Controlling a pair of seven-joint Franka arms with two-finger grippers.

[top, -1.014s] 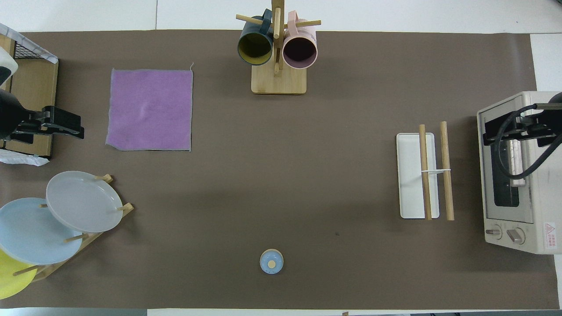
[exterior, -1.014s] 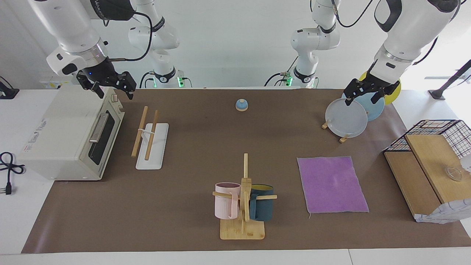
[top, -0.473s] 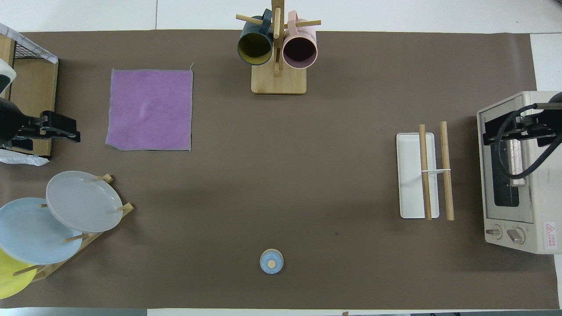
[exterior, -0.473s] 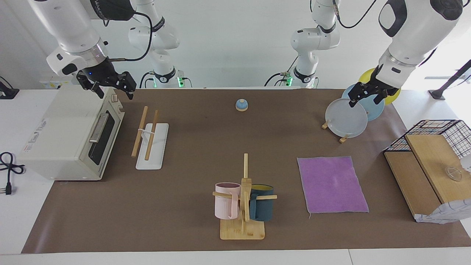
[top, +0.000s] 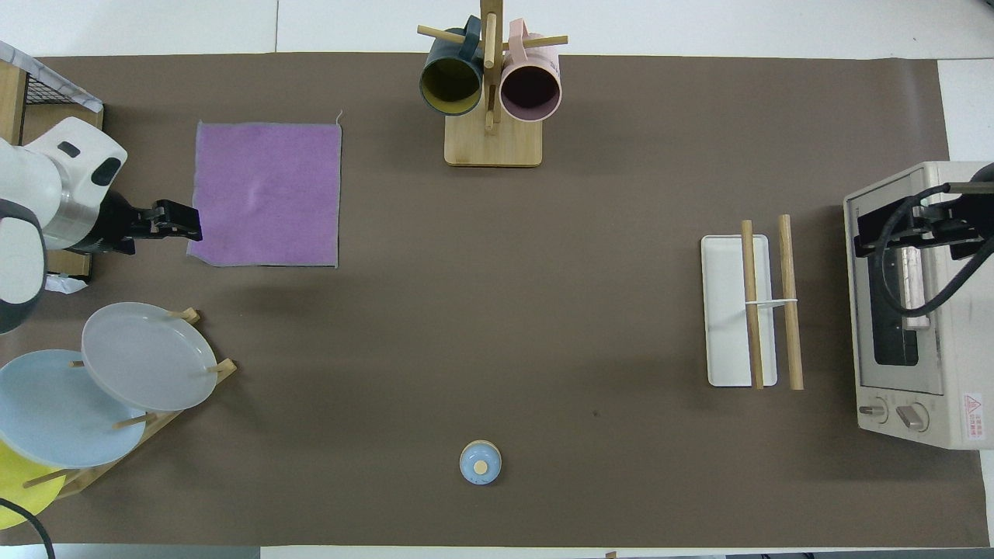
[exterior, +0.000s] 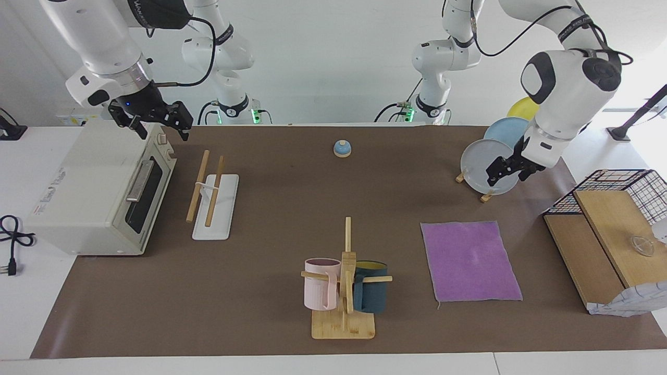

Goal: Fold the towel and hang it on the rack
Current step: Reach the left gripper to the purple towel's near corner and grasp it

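Above the mat at the left arm's end of the table, the left gripper [exterior: 506, 173] hangs in the air with its fingers spread and nothing between them. From overhead it sits just beside the towel's edge [top: 175, 223], not on it. The plate stand [exterior: 487, 197] with its grey plate [exterior: 482, 161] is right by it, nearer the robots than the towel.

The towel [exterior: 469, 260] lies flat on the mat, purple face up, unfolded. Toward the table's end from it stands a wooden box [exterior: 599, 245] with a wire basket [exterior: 625, 182].

A mug tree [exterior: 345, 281] with a pink mug [exterior: 319, 284] and a dark blue mug [exterior: 371, 294] stands mid-table, between the towel and the rack's end of the table. A small blue bell [exterior: 342, 148] sits close to the robots.

The rack [exterior: 211, 195] stands well apart from the towel, toward the right arm's end: two wooden rods over a white base, bare. Just beside it is a toaster oven [exterior: 99, 192].

The right gripper [exterior: 156, 122] waits over the oven's top corner, fingers spread, empty.
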